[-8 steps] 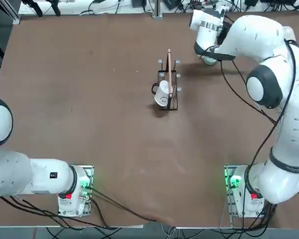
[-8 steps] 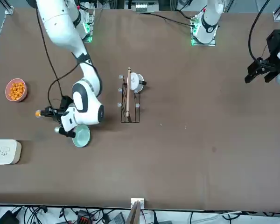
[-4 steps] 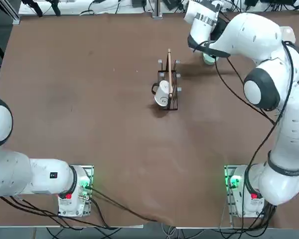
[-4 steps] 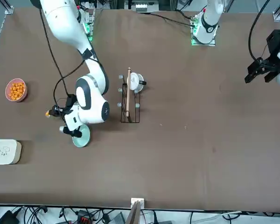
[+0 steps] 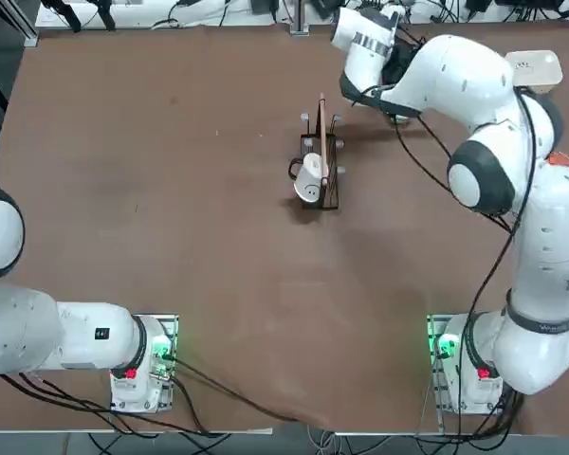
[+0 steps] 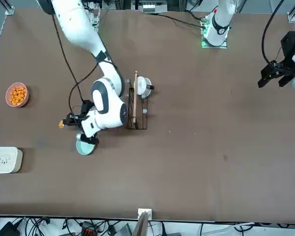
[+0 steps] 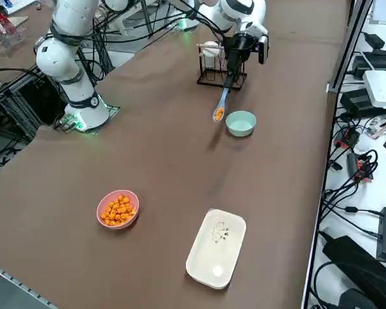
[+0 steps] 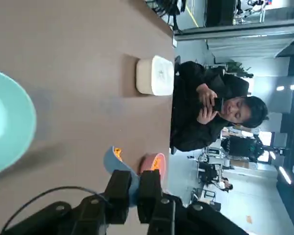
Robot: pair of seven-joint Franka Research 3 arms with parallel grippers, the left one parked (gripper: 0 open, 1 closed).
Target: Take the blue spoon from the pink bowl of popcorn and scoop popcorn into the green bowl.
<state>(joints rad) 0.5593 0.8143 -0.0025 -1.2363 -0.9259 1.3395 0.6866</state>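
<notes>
My right pincer (image 6: 80, 118) is clenched on the handle of the blue spoon (image 7: 221, 103), whose loaded end carries a little orange popcorn (image 6: 61, 125). Over the last second, in the front view, my arm has swung from left of centre toward the middle of the frame, and the spoon's end has travelled with it from well left of the green bowl (image 6: 85, 146) to just up and left of it. The load has stayed aboard; the bowl itself has not shifted. In the right side view the spoon hangs above the worktop (image 6: 196, 162), its bowl just left of the green bowl (image 7: 241, 122) at the frame's upper centre. I judge the carry nearly complete: the remaining step is to bring the spoon over the bowl and tip it.

The pink bowl (image 6: 16, 95), with most of its popcorn, sits well apart at the left edge of the front view. A wire rack holding a white mug (image 6: 144, 86) stands just right of my wrist.

No brand, label or legible writing can be made out on any object.
</notes>
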